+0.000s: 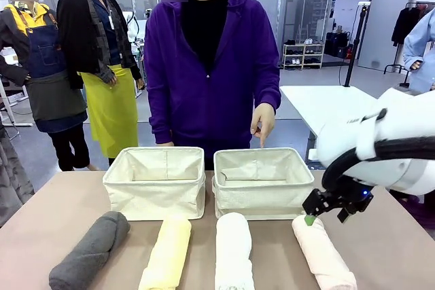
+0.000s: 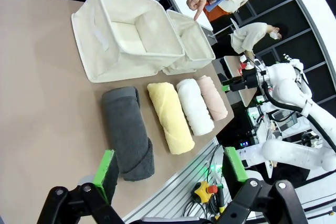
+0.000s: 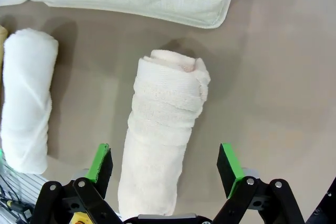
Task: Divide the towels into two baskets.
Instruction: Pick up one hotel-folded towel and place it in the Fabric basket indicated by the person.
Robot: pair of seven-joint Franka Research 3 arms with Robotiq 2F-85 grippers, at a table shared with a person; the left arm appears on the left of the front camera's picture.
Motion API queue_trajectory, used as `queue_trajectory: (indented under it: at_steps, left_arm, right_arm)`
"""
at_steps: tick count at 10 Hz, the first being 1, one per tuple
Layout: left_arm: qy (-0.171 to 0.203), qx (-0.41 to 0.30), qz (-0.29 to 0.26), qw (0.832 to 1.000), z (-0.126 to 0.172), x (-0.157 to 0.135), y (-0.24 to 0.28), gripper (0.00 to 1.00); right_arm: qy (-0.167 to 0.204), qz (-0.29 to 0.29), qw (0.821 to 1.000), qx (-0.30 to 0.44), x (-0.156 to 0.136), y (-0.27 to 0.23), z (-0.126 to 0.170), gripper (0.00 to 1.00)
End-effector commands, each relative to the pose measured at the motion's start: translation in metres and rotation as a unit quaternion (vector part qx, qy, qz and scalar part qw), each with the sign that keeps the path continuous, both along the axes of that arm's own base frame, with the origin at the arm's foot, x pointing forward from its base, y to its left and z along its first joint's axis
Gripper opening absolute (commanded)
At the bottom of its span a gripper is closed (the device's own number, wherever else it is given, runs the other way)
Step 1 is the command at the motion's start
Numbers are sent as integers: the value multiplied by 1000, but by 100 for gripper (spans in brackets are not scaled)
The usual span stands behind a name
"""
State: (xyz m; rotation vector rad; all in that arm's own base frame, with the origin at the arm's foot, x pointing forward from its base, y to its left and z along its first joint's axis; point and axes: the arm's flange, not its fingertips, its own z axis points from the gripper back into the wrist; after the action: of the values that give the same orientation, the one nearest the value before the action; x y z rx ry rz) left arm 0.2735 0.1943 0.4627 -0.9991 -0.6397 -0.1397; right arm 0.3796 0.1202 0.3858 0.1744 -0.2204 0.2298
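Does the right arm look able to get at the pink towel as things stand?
Probably yes: the open right pincer hangs over the pink towel, jaws either side, nothing between.

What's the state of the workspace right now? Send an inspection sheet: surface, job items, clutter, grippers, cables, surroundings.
Surface: brown table, no spills seen.
Job's things: left basket and right basket side by side, no towel seen inside; dark grey towel, pale yellow towel, white towel and pale pink towel rolled in a row before them.
Clutter: nothing seen.
Grippers: left gripper open, aloft near the dark grey towel; right gripper open, pads either side of the pale pink towel.
Cables: black cable along the right arm; wires below the table's near edge.
Surroundings: person in purple, hand pointing at the right basket.
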Motion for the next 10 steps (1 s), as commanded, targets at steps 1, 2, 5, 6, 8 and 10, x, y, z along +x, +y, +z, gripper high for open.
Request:
queue_trajectory:
  at_steps: [1,2,5,6,8,10]
  left_arm:
    - [-16,-7,-5,1000,2,-1,3,100]
    - [-16,-7,-5,1000,2,-1,3,100]
    - [-16,-7,-5,1000,2,-1,3,100]
    - [-16,-7,-5,1000,2,-1,3,100]
    - [-16,-7,-5,1000,2,-1,3,100]
    - [-16,-7,-5,1000,2,-1,3,100]
  right_arm:
    - [0,-19,999,-27,-48,-3,-44,100]
    - [0,-18,999,-38,-50,-1,-54,100]
    - [16,-6,998,-59,-51,4,-81,100]
    - [22,-5,998,-59,-52,4,-85,100]
    - [40,11,998,-42,-55,4,-93,86]
    - [45,10,998,-35,-55,3,-90,66]
